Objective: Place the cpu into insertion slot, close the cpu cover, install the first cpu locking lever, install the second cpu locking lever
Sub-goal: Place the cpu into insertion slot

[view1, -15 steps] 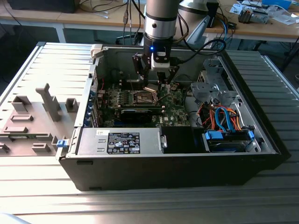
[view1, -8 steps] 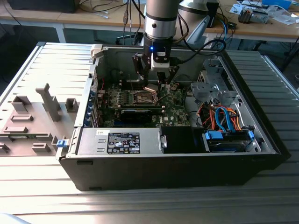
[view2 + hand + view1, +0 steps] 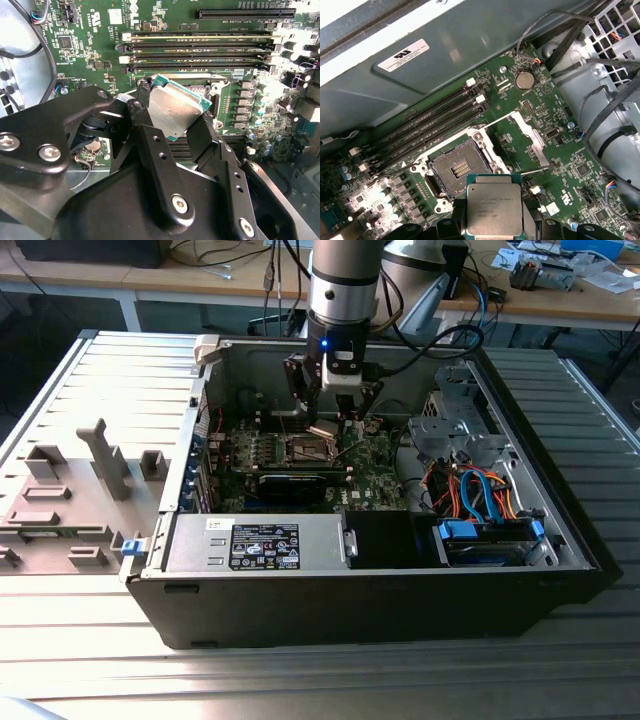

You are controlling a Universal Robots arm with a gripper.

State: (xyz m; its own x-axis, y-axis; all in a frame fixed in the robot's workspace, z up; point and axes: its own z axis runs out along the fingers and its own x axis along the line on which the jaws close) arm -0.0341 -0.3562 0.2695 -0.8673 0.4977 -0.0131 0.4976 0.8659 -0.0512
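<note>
My gripper (image 3: pixel 332 412) hangs inside the open computer case, shut on the cpu (image 3: pixel 322 429). The cpu (image 3: pixel 494 207) is a flat square chip with a silver-grey face, pinched at two opposite edges between the black fingers (image 3: pixel 150 135). In the second wrist view it is tilted and shows its green edge (image 3: pixel 177 105). It hovers just above and beside the insertion slot (image 3: pixel 457 167), a dark square socket with a silver rim that lies bare on the green board (image 3: pixel 308 450). The cpu cover (image 3: pixel 529 135) is swung open beside the slot.
Several long memory slots (image 3: pixel 430 130) run along one side of the socket. A long black card (image 3: pixel 290 483) lies in front of it, then the power supply (image 3: pixel 260 540). A drive cage (image 3: pixel 450 430) and coloured cables (image 3: pixel 480 495) fill the exterior view's right.
</note>
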